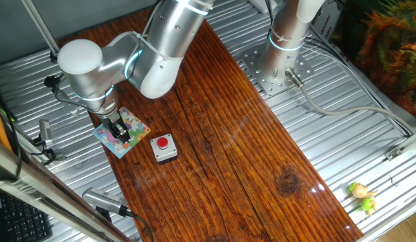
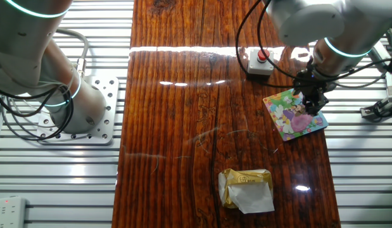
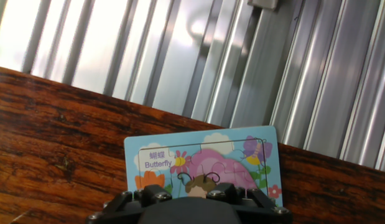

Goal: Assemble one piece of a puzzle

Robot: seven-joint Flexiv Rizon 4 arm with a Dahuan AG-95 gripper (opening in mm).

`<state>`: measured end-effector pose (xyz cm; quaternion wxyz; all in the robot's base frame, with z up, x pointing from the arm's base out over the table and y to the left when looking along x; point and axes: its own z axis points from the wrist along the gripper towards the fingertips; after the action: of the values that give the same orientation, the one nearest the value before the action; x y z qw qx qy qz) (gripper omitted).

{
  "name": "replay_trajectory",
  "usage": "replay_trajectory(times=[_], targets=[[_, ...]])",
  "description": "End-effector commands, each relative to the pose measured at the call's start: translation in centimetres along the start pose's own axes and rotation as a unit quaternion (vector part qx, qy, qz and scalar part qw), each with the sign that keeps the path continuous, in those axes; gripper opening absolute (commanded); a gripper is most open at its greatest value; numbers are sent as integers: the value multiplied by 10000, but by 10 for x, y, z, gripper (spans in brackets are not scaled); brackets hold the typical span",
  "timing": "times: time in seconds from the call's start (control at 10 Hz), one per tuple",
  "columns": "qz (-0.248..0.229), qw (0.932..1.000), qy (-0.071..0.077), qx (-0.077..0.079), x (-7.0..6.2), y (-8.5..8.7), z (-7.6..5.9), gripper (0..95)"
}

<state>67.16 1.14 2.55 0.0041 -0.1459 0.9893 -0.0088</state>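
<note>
The puzzle (image 1: 122, 132) is a small pastel picture board with a light-blue edge, lying at the wooden table's edge. It also shows in the other fixed view (image 2: 294, 114) and in the hand view (image 3: 204, 162), labelled "Butterfly". My gripper (image 1: 121, 132) points straight down onto the board's middle, fingertips at or just above its surface; it also shows in the other fixed view (image 2: 312, 106). The fingers are apart, but whether they grip anything is hidden. The piece is not visible in any view. The gripper's black body covers the board's near part in the hand view.
A small grey box with a red round button (image 1: 163, 148) stands right beside the board, also in the other fixed view (image 2: 260, 61). A crumpled gold and white wrapper (image 2: 246, 189) lies on the table. Ribbed metal surface (image 3: 242, 62) borders the wood. A second arm's base (image 1: 283, 64) stands behind.
</note>
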Motion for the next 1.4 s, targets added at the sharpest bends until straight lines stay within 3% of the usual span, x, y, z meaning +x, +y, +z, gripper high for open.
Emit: replay_trajectory(times=[0.1,0.2,1.4], targets=[[92,9999,85,-12,-1,-2,-5,380],[157,9998,121,-8,-1,-2,-6,0],[109,9998,148,22,-3,-2,-3,0]])
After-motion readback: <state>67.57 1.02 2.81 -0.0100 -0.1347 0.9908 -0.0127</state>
